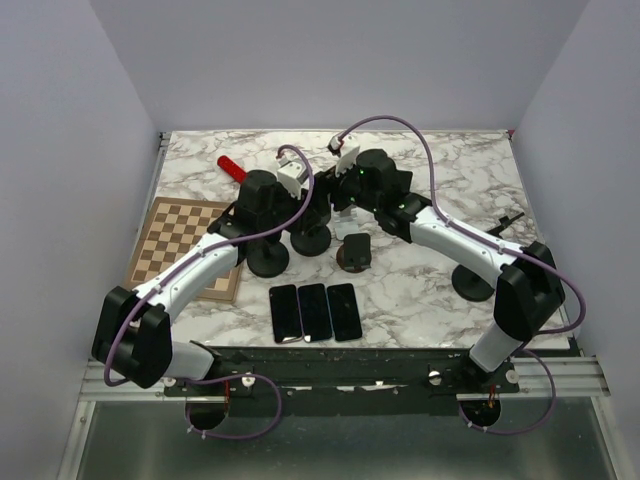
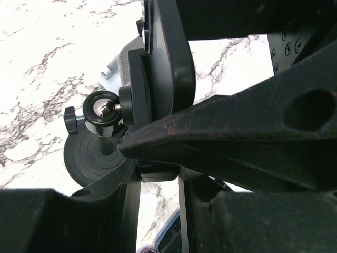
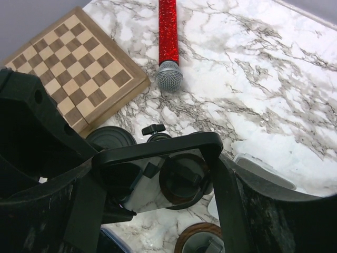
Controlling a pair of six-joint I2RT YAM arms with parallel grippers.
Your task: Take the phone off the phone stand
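The phone [image 3: 158, 174], in a black case with a glossy screen, sits on the black phone stand [image 1: 311, 240] at mid-table. My right gripper [image 3: 158, 171] is shut on the phone, one finger on each long edge. Seen from the left wrist, the phone [image 2: 168, 63] is edge-on above the stand's ball joint [image 2: 102, 110] and round base [image 2: 89, 155]. My left gripper [image 2: 158, 174] is shut on the stand's cradle just below the phone. From above, both grippers meet over the stand, the left gripper [image 1: 296, 212] on the left and the right gripper [image 1: 338, 205] on the right, hiding the phone.
Three phones [image 1: 315, 311] lie side by side near the front. Other stands are close by: one with a brown base [image 1: 353, 252], one at the left [image 1: 268, 262], one at the right [image 1: 472, 282]. A chessboard [image 1: 185, 245] and a red microphone [image 1: 232, 168] lie to the left.
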